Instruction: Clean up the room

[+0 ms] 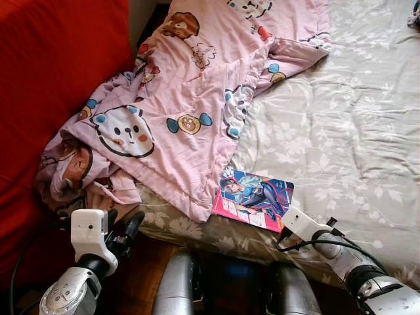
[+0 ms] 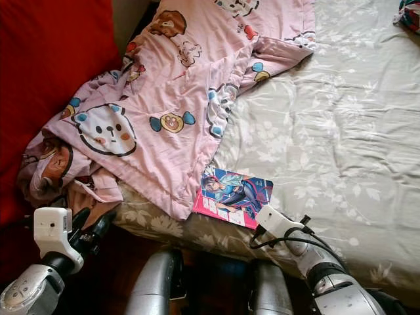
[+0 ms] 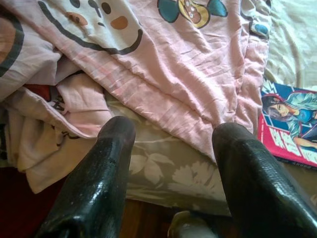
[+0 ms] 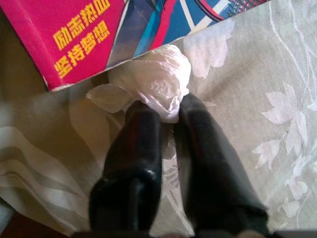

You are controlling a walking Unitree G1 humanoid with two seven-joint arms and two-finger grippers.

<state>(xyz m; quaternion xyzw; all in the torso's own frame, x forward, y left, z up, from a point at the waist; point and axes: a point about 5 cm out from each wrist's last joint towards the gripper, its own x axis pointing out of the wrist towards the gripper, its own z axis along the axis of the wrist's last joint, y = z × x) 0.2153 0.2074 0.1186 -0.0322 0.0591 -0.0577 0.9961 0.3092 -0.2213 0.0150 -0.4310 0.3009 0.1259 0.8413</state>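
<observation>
Pinching white tissue wad (image 4: 157,79) with right gripper (image 4: 168,111), lower right, beside book (image 1: 253,199). Hovering left gripper (image 3: 171,148), fingers spread, lower left near pink blanket (image 1: 177,111).

A bed is covered by a grey-beige sheet (image 1: 341,125) printed with pale leaves. A red surface (image 1: 59,65) is seen along the bed's left side. Dark wooden floor (image 1: 141,275) is seen below the bed edge, in shade.
</observation>
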